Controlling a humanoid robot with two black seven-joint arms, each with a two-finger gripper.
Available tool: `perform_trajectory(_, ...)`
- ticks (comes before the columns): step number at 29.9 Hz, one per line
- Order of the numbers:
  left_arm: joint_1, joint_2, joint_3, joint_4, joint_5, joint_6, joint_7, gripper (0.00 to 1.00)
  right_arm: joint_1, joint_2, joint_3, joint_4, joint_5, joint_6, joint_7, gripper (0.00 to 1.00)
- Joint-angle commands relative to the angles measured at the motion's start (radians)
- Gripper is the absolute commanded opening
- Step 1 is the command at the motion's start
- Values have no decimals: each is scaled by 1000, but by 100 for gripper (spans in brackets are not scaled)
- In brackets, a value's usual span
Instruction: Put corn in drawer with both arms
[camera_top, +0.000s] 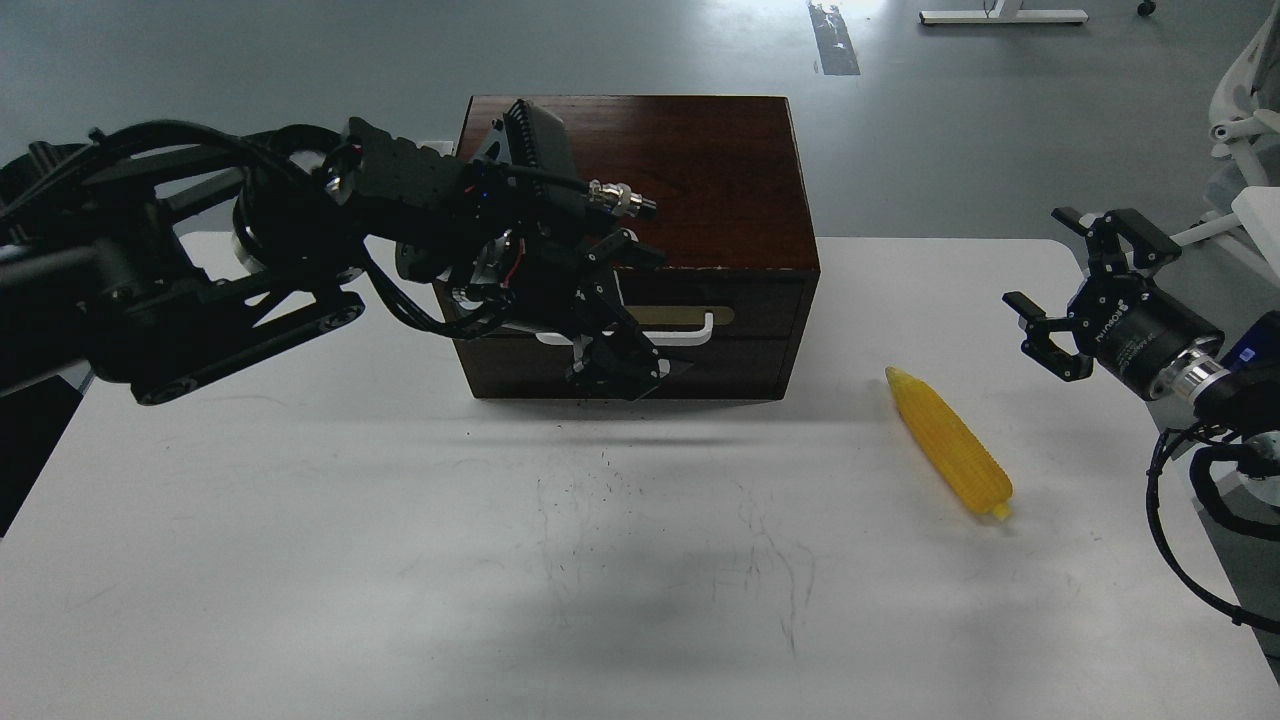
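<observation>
The drawer (735, 315) sits closed in the dark wooden box (700, 170) at twelve o'clock on the white table (400, 560), and the left gripper (605, 345) is at its white bar handle (690, 330), though whether its dark fingers have closed on the bar I cannot tell. The corn (950, 442) lies untouched at three o'clock, tapered tip pointing toward eleven. The right gripper (1075, 290) hovers further out at about two o'clock, spread wide and holding nothing.

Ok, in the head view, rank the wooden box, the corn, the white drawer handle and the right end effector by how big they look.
1. wooden box, clearly largest.
2. right end effector, clearly bigger than the corn.
3. corn.
4. white drawer handle, smallest, though the left end effector partly hides it.
</observation>
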Motion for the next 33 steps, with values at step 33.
perform_trajectory(33,-8,-140,151,217,54,0,0,99,-13,-34,12,3,2,0,0,100)
